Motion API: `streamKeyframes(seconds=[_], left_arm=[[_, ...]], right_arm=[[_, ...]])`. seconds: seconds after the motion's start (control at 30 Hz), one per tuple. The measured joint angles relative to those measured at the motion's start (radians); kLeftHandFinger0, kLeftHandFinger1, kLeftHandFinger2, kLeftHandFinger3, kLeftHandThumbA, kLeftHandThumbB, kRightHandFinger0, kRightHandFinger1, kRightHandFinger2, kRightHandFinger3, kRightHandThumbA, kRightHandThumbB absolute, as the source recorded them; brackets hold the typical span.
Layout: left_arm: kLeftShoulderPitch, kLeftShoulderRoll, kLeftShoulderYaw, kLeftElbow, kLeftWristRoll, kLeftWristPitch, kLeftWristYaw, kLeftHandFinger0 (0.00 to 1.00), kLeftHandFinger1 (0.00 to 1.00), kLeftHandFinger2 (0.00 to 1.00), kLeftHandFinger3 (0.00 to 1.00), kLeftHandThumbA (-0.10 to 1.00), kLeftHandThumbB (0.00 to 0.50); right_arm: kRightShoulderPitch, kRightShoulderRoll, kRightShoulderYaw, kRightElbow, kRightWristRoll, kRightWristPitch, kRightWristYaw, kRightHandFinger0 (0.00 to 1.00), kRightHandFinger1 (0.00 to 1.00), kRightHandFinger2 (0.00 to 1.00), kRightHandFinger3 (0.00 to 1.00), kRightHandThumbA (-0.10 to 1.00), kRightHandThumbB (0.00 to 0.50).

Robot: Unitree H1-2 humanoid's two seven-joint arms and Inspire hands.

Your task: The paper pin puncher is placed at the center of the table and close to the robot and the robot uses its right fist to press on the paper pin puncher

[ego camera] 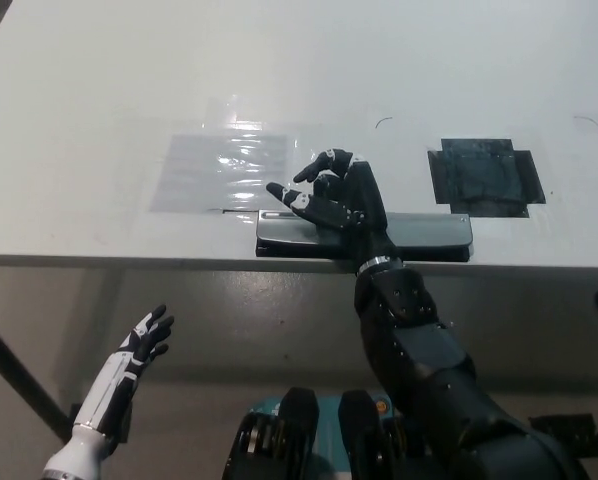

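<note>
The paper pin puncher (429,234) is a long grey and black bar lying along the near edge of the white table (69,120), about the middle. My black right hand (337,200) lies over the puncher's middle, fingers spread and curled, holding nothing. It hides the bar's centre; whether it touches the bar is not clear. My white left hand (144,343) hangs below the table edge at the lower left, fingers apart and empty.
A clear plastic sheet (219,168) lies taped on the table behind the puncher's left end. A black taped patch (487,175) sits at the right. The table's front edge runs just under the puncher.
</note>
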Motion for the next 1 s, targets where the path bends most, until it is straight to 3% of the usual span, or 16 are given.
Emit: streamKeyframes(seconds=[0.1,0.17,0.3,0.5,0.57,0.6,0.63,0.73,0.83,0.9,0.93,1.0], left_arm=[[0.002,0.0,0.0,0.001,0.0,-0.002,0.0,1.0,1.0,1.0,1.0,1.0,0.219],[0.003,0.0,0.0,0.001,0.0,-0.002,0.0,1.0,1.0,1.0,1.0,1.0,0.223],[0.008,0.0,0.0,0.001,0.0,-0.002,0.0,1.0,1.0,1.0,1.0,1.0,0.212],[0.026,-0.002,-0.001,0.0,0.001,-0.002,0.0,1.0,1.0,1.0,1.0,1.0,0.19],[0.031,-0.003,-0.002,0.0,0.001,-0.002,0.0,1.0,1.0,1.0,1.0,1.0,0.211],[0.034,-0.003,-0.002,0.0,0.001,-0.002,0.0,1.0,1.0,1.0,1.0,1.0,0.209],[0.034,-0.003,-0.002,0.0,0.001,-0.002,0.0,1.0,1.0,1.0,1.0,1.0,0.207],[0.034,-0.002,-0.002,0.0,0.001,-0.002,0.0,1.0,1.0,1.0,1.0,1.0,0.213],[0.035,-0.003,-0.002,0.0,0.001,0.0,0.001,1.0,1.0,1.0,1.0,1.0,0.213],[0.034,-0.005,-0.002,0.001,0.001,0.002,0.001,1.0,1.0,1.0,1.0,1.0,0.215],[0.034,-0.006,-0.002,0.003,0.001,0.003,0.001,1.0,1.0,1.0,1.0,1.0,0.218],[0.033,-0.008,-0.002,0.005,0.001,0.004,0.001,1.0,1.0,1.0,1.0,1.0,0.214]], right_arm=[[-0.001,-0.004,0.011,0.018,-0.015,-0.022,-0.001,0.0,0.05,0.35,0.29,1.0,0.126],[0.0,-0.006,0.012,0.021,-0.022,-0.027,-0.001,0.0,0.04,0.33,0.28,1.0,0.167],[0.0,-0.007,0.012,0.022,-0.028,-0.027,-0.001,0.0,0.05,0.32,0.25,1.0,0.134],[0.0,-0.007,0.011,0.022,-0.034,-0.028,-0.001,0.0,0.04,0.31,0.23,1.0,0.148],[0.0,-0.007,0.003,0.022,-0.032,-0.029,-0.001,0.0,0.03,0.29,0.19,1.0,0.159],[0.0,-0.006,-0.01,0.018,-0.03,-0.029,0.0,0.08,0.08,0.32,0.21,1.0,0.139],[0.001,-0.006,-0.018,0.002,-0.029,-0.029,0.0,0.09,0.09,0.32,0.22,1.0,0.106],[0.034,-0.006,-0.035,-0.109,-0.026,-0.028,0.001,0.0,0.1,0.34,0.26,1.0,0.168],[0.087,-0.007,-0.035,-0.271,-0.023,-0.015,0.004,0.0,0.01,0.19,0.12,1.0,0.166],[0.106,-0.009,-0.035,-0.326,-0.021,-0.002,0.005,0.0,0.0,0.1,0.06,1.0,0.194],[0.125,-0.013,-0.035,-0.374,-0.019,0.01,0.004,0.0,0.0,0.01,0.02,1.0,0.188],[0.154,-0.022,-0.035,-0.452,-0.019,0.032,0.004,0.0,0.0,0.0,0.0,1.0,0.181]])
